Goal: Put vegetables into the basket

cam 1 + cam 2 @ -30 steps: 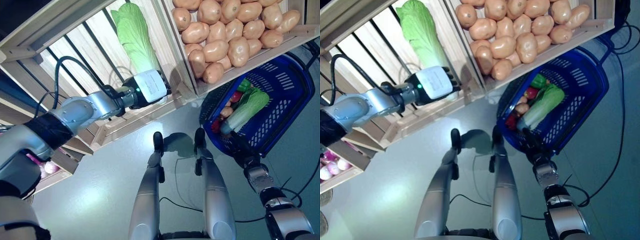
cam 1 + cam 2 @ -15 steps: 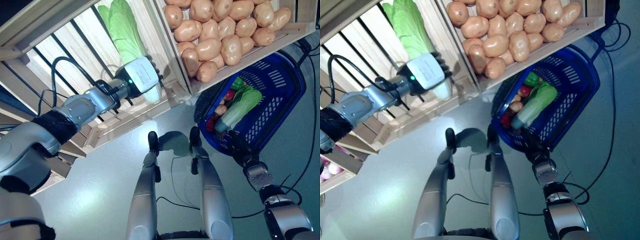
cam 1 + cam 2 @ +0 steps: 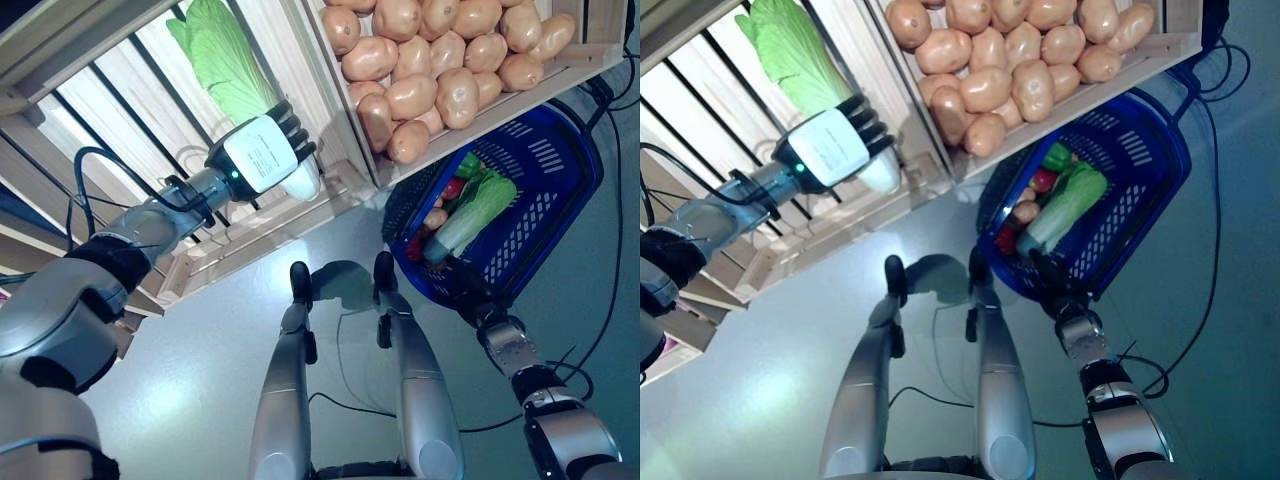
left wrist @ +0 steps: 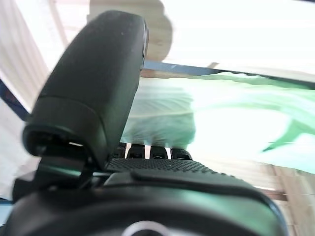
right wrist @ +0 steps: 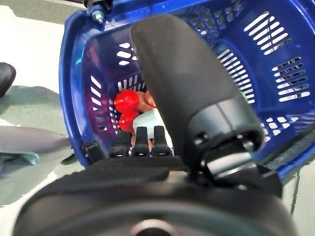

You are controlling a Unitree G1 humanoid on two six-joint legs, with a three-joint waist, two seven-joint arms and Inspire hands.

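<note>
Grey floor under slatted wooden crates [image 3: 330, 195]. Left hand [image 3: 262, 152] at 10 o'clock is against the white stem end of a napa cabbage [image 3: 225, 65] lying in its crate; fingers are open, likely about to take hold for a lift. Potatoes [image 3: 440, 70] are piled at 1 o'clock. Right hand [image 3: 462, 290] is open over the blue basket [image 3: 560, 200] at 3 o'clock; the basket already holds another cabbage and red vegetables.

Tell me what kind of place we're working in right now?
Most likely a produce stand or a mock grocery shop: slatted wooden crates on a rack, one heaped with loose potatoes, another holding a napa cabbage, plus a blue shopping basket partly filled with vegetables.
</note>
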